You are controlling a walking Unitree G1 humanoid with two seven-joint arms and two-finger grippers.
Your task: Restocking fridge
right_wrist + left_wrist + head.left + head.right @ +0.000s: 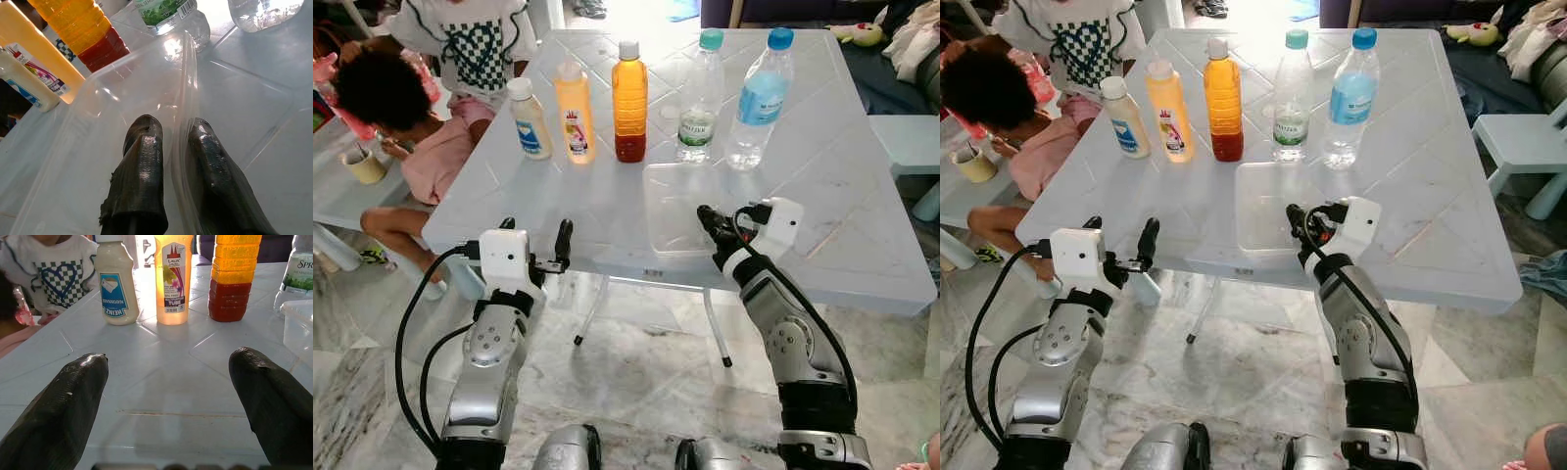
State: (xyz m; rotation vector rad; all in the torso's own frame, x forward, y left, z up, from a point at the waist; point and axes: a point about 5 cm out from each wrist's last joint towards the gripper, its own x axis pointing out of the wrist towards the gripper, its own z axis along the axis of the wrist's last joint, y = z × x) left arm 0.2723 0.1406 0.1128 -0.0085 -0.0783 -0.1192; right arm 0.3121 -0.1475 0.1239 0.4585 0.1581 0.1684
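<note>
STEP: securing clear tub (680, 206) at table (862, 255) near edge | RIGHT: right gripper (171, 147) pinched on tub's side wall, one finger inside | LEFT: left gripper (168, 377) wide, empty, facing orange LAILA bottle (115, 281) | NEXT: likely steady tub, load bottles.

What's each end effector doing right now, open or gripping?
Left end effector: open, empty, at the table's near edge.
Right end effector: closed on the side wall of the clear plastic container.
</note>
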